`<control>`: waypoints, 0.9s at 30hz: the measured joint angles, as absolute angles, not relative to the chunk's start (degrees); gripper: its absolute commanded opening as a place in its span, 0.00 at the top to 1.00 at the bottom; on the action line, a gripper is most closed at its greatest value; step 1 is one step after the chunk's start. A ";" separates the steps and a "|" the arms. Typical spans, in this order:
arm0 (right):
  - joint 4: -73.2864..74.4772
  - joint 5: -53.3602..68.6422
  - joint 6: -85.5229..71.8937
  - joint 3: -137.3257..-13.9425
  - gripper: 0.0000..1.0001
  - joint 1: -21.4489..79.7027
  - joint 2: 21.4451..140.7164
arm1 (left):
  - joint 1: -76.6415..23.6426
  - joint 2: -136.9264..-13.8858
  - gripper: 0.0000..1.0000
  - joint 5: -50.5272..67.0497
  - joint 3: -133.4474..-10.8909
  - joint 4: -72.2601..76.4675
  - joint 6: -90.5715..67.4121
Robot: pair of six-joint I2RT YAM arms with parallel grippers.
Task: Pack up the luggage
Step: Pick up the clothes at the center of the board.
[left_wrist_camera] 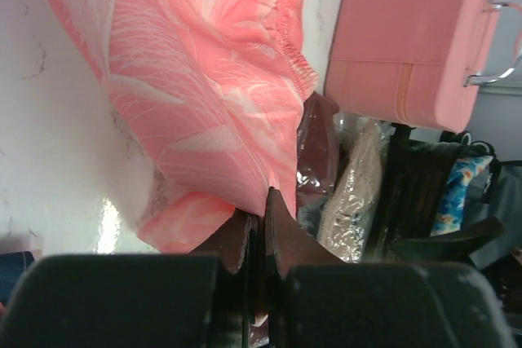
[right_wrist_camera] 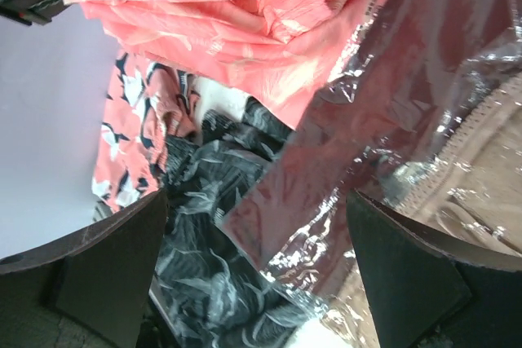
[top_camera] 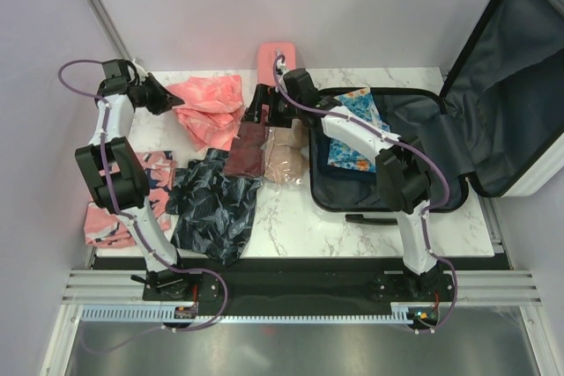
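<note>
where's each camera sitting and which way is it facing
top external: above, behind the bases, looking down on the white marble table; left arm, right arm show
left wrist: along the shut left gripper at a pink leaf-print cloth
right wrist: through the open right gripper onto a maroon plastic-wrapped packet
shared: all three see that cloth

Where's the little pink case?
In the top view, the pink case sits at the back of the table, between the pink garment and the luggage.

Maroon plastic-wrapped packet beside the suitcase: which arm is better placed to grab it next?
Probably right. Its jaws stand wide open over the maroon packet, close to the open luggage; the left jaws are shut at the pink garment, farther off.
</note>
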State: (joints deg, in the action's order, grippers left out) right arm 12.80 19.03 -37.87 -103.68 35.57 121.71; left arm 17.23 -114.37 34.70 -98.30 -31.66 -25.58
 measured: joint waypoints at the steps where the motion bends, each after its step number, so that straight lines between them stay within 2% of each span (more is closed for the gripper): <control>1: 11.64 19.68 -38.70 -103.74 0.02 35.64 122.10 | 17.23 -113.86 0.98 34.81 -98.28 -31.64 -26.02; 14: 7.14 22.55 -45.17 -110.63 0.02 37.80 130.87 | 17.21 -105.65 0.98 36.69 -94.41 -31.16 -29.19; 27: 7.01 21.96 -41.91 -109.97 0.02 38.94 128.90 | 16.64 -99.42 0.98 37.63 -94.43 -31.07 -34.24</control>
